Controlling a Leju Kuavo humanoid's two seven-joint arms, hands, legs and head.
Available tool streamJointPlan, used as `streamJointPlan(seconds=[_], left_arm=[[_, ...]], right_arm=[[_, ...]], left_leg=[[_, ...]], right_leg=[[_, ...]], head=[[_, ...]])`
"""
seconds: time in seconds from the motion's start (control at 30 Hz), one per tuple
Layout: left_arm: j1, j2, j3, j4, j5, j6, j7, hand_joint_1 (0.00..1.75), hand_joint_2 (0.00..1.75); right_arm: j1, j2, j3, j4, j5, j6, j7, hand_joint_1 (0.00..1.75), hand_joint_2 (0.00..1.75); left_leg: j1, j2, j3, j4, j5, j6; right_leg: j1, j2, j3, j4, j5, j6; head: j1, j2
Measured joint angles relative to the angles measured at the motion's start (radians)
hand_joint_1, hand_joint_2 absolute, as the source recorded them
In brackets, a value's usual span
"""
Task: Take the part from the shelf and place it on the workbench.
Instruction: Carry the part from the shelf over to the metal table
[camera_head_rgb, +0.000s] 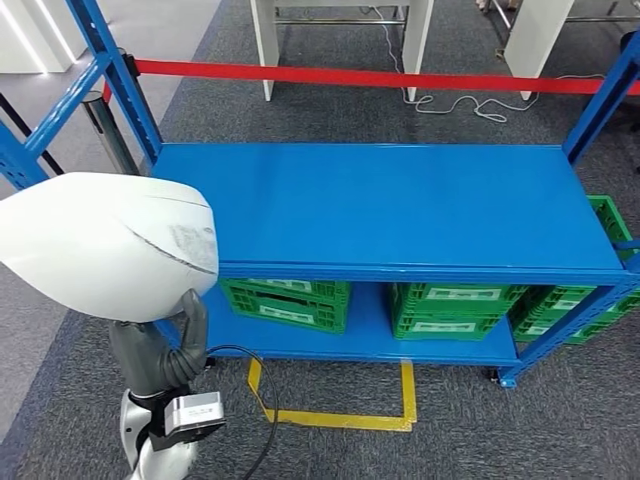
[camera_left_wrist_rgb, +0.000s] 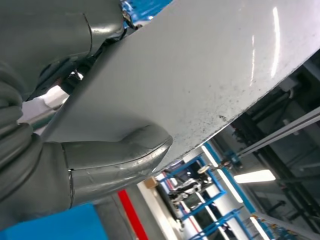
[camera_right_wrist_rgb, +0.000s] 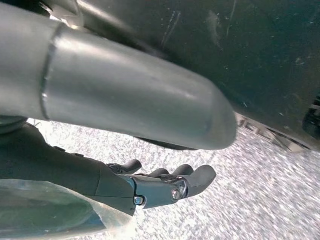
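At the left of your head view, the left hand (camera_head_rgb: 175, 345) grips the white curved part (camera_head_rgb: 106, 245) from below, off the blue shelf (camera_head_rgb: 377, 205). Green crates (camera_head_rgb: 290, 300) sit on its lower tier; grey carpet, yellow floor tape (camera_head_rgb: 340, 415) and a red barrier (camera_head_rgb: 362, 76) surround it. The right hand (camera_right_wrist_rgb: 151, 185) hangs over carpet, fingers loosely apart, holding nothing.
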Motion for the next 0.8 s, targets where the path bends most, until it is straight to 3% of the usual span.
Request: streamJointPlan(seconds=[0.03,0.07,0.1,0.17,0.23,0.27,0.33,0.37,0.4,0.47,0.5,0.53,0.6,0.67,0.73,0.77,0.8], left_arm=[[0.002,0.0,0.001,0.0,0.0,0.0,0.0,1.75,1.75],[0.003,0.0,0.002,0.001,0.0,0.0,0.0,1.75,1.75],[0.004,0.0,0.002,0.001,0.0,0.0,0.0,1.75,1.75],[0.005,0.0,0.003,0.001,-0.002,0.0,0.001,1.75,1.75],[0.008,0.0,0.005,0.001,-0.007,0.0,0.001,1.75,1.75],[0.01,-0.001,0.007,0.0,-0.009,0.0,0.0,1.75,1.75],[0.015,-0.001,0.011,-0.003,-0.012,0.0,-0.001,1.75,1.75],[0.017,-0.001,0.013,-0.003,-0.014,0.0,-0.001,1.75,1.75],[0.018,-0.002,0.015,-0.004,-0.016,0.0,-0.001,1.75,1.75],[0.02,-0.002,0.018,-0.004,-0.018,0.0,-0.001,1.75,1.75],[0.022,-0.002,0.019,-0.004,-0.017,0.0,-0.001,1.75,1.75],[0.025,-0.002,0.02,-0.004,-0.017,0.0,-0.001,1.75,1.75],[0.033,-0.002,0.023,-0.004,-0.017,0.0,-0.001,1.75,1.75],[0.04,-0.002,0.026,-0.006,-0.017,0.0,-0.001,1.75,1.75],[0.043,-0.002,0.029,-0.013,-0.017,0.0,-0.001,1.75,1.75],[0.044,-0.002,0.03,-0.016,-0.018,0.001,-0.001,1.75,1.75],[0.044,-0.002,0.031,-0.018,-0.018,0.001,-0.001,1.75,1.75]], right_arm=[[0.0,0.0,0.0,0.0,0.0,0.0,0.0,0.0,0.0],[0.0,0.0,0.0,0.0,0.0,0.0,0.0,0.0,0.0],[0.0,0.0,0.0,0.0,-0.002,0.0,-0.002,0.0,0.0],[0.0,0.0,-0.003,0.0,-0.018,0.0,-0.011,0.0,0.0],[-0.001,0.0,-0.017,0.0,-0.047,0.0,-0.029,0.0,0.0],[-0.001,0.0,-0.026,0.0,-0.059,0.0,-0.041,0.0,0.0],[0.001,0.0,-0.042,0.0,-0.07,0.0,-0.063,0.0,0.0],[0.002,0.0,-0.047,0.0,-0.069,0.0,-0.072,0.0,0.0],[0.003,-0.001,-0.05,0.0,-0.067,0.0,-0.081,0.0,0.0],[0.002,-0.001,-0.055,0.0,-0.06,0.0,-0.1,0.0,0.0],[0.001,-0.002,-0.057,0.0,-0.058,-0.002,-0.109,0.0,0.0],[0.001,-0.002,-0.057,0.0,-0.055,-0.006,-0.115,0.0,0.0],[0.0,-0.004,-0.058,0.0,-0.05,-0.018,-0.119,0.0,0.0],[-0.001,-0.005,-0.059,-0.001,-0.047,-0.028,-0.112,0.0,0.0],[-0.005,-0.006,-0.062,-0.002,-0.046,-0.032,-0.103,0.0,0.0],[-0.006,-0.006,-0.064,-0.002,-0.046,-0.032,-0.1,0.0,0.0],[-0.007,-0.006,-0.065,-0.002,-0.046,-0.031,-0.098,0.0,0.0]], left_leg=[[0.001,0.0,0.003,0.039,-0.005,-0.002],[0.002,0.0,0.019,0.048,0.013,-0.002],[0.003,0.0,0.052,0.02,0.042,-0.001],[0.002,-0.001,0.151,-0.11,0.076,0.006],[-0.001,-0.002,0.221,-0.226,0.063,0.016],[-0.003,-0.002,0.228,-0.25,0.054,0.019],[-0.003,-0.001,0.214,-0.262,0.062,0.031],[-0.002,0.0,0.204,-0.264,0.071,0.04],[-0.001,0.002,0.191,-0.266,0.083,0.049],[-0.003,0.004,0.163,-0.265,0.107,0.06],[-0.005,0.004,0.146,-0.265,0.121,0.062],[-0.006,0.004,0.13,-0.264,0.134,0.063],[-0.009,0.004,0.095,-0.261,0.159,0.061],[-0.011,0.004,0.068,-0.256,0.181,0.055],[-0.014,0.005,0.052,-0.25,0.201,0.047],[-0.014,0.006,0.046,-0.249,0.212,0.042],[-0.014,0.006,0.042,-0.248,0.223,0.037]], right_leg=[[0.0,-0.001,-0.015,0.003,0.012,0.001],[0.001,-0.001,-0.031,0.007,0.023,0.002],[0.001,-0.001,-0.049,0.013,0.033,0.004],[0.002,0.0,-0.077,0.024,0.048,0.011],[0.004,0.001,-0.094,0.03,0.064,0.023],[0.004,0.001,-0.101,0.031,0.073,0.029],[0.002,0.002,-0.113,0.033,0.083,0.042],[0.001,0.003,-0.123,0.044,0.065,0.047],[0.0,0.004,-0.136,0.073,0.026,0.051],[-0.001,0.006,-0.167,0.184,-0.08,0.055],[-0.001,0.006,-0.178,0.249,-0.116,0.056],[-0.001,0.006,-0.18,0.298,-0.126,0.056],[-0.001,0.006,-0.138,0.307,-0.077,0.053],[0.001,0.006,-0.029,0.189,-0.036,0.047],[0.003,0.006,0.079,0.035,-0.06,0.041],[0.005,0.007,0.104,-0.011,-0.076,0.037],[0.007,0.007,0.109,-0.03,-0.081,0.032]], head=[[0.0,0.0],[0.0,0.0],[0.0,0.0],[0.0,0.0],[0.0,0.0],[0.001,0.0],[0.001,0.0],[0.003,0.0],[0.005,0.0],[0.008,0.0],[0.008,0.0],[0.008,0.0],[0.008,0.0],[0.008,0.0],[0.007,0.0],[0.007,0.0],[0.006,0.0]])
